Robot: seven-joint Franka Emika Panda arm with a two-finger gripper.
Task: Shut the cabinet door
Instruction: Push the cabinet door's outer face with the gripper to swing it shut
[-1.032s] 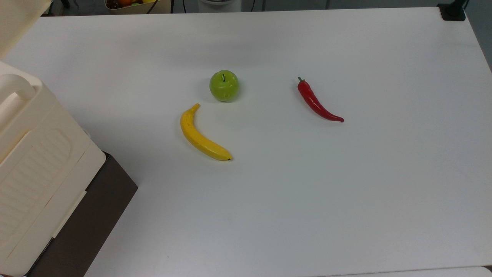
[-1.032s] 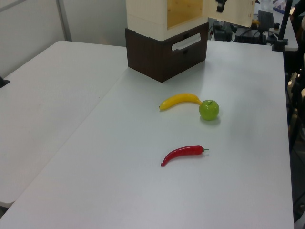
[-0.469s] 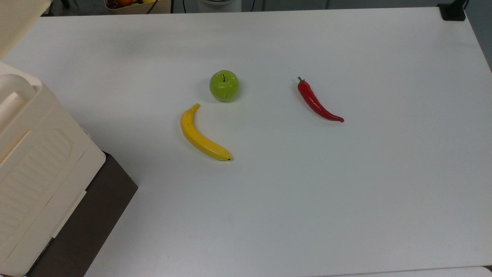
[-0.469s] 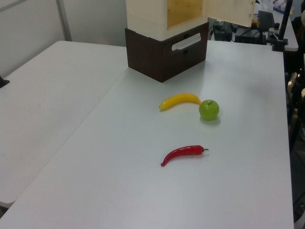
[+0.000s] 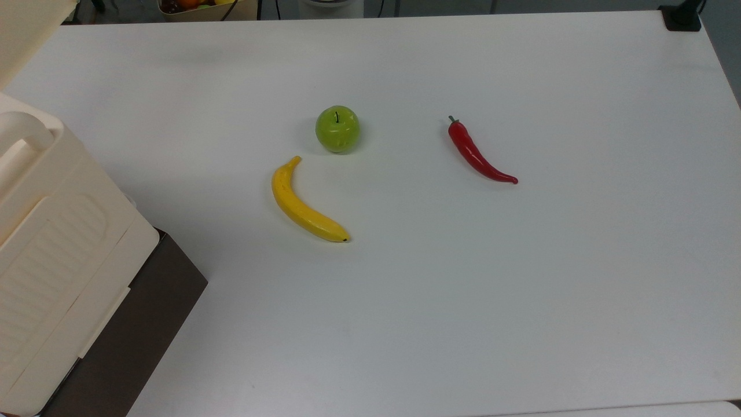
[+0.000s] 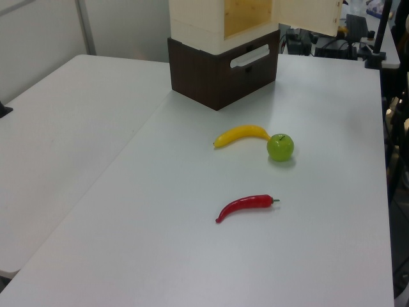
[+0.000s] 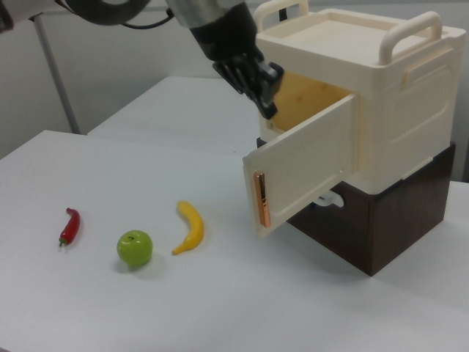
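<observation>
One counter: a broad white counter [image 5: 521,289] carries everything you are working with, and most of its top lies bare.
Cabinet: the big cream plastic box with rounded corners, a ribbed recessed side panel and curved top handles [image 7: 396,110] stands at the top view's left edge [image 5: 46,243] and at the right view's right. Its front is open, so you can see a tan, wood-coloured inside.
Base: the cabinet sits on a dark brown rectangular drawer block [image 7: 381,227], which has a pale bar handle on its front in the left view [image 6: 249,56].
Cabinet door: the flat plain cream plastic panel [image 7: 304,165] is swung well out from the opening, hinged on the right view's right. Its free edge points to the right view's left and bears a narrow copper-coloured strip [image 7: 259,199]. You also see the door at the left view's top right [image 6: 307,13].
Arm: the robot's arm [image 7: 212,29] reaches in from the right view's top left.
Gripper: its black gripper [image 7: 265,103] hangs just above the door's upper edge, in front of the opening. It is clenched on nothing, but you cannot tell whether it touches the door.
Banana: a curved yellow toy banana [image 5: 301,202] lies near the counter's middle.
Chilli: a glossy red chilli pepper with a green stem [image 5: 477,153] lies well apart, to the top view's right.
Apple: a round green apple [image 5: 337,128] stands just beside the banana's stem end.
</observation>
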